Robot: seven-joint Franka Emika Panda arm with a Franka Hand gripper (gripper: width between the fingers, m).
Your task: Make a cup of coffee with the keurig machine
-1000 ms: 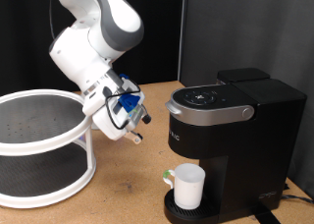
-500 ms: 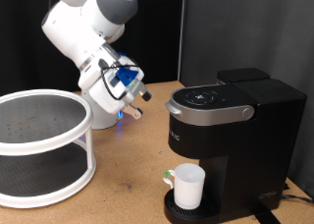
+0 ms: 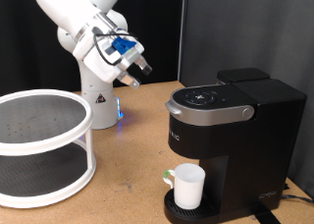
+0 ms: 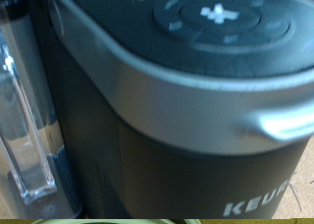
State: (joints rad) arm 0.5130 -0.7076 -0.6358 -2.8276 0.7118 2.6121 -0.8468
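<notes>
The keurig machine (image 3: 231, 136) stands at the exterior view's right, lid down, its buttons on top. The cup (image 3: 188, 185) sits upright on the round drip tray under the spout. My gripper (image 3: 131, 77) hangs in the air to the exterior view's left of the machine, higher than its lid, pointing down toward it and touching nothing. No object shows between the fingers. The wrist view is filled by the keurig machine (image 4: 186, 96) from close up: the silver-grey lid handle, the button ring (image 4: 211, 13) and the clear water tank (image 4: 25, 126). My fingers do not show there.
A white two-tier round rack (image 3: 39, 136) stands at the exterior view's left. The white robot base (image 3: 98, 101) is behind it, with a blue light at its foot. A wooden table (image 3: 128, 180) carries everything; a black curtain hangs behind.
The arm has lifted the gripper from low beside the rack straight up, so it now sits above the level of the machine's lid. Cup and machine have not moved.
</notes>
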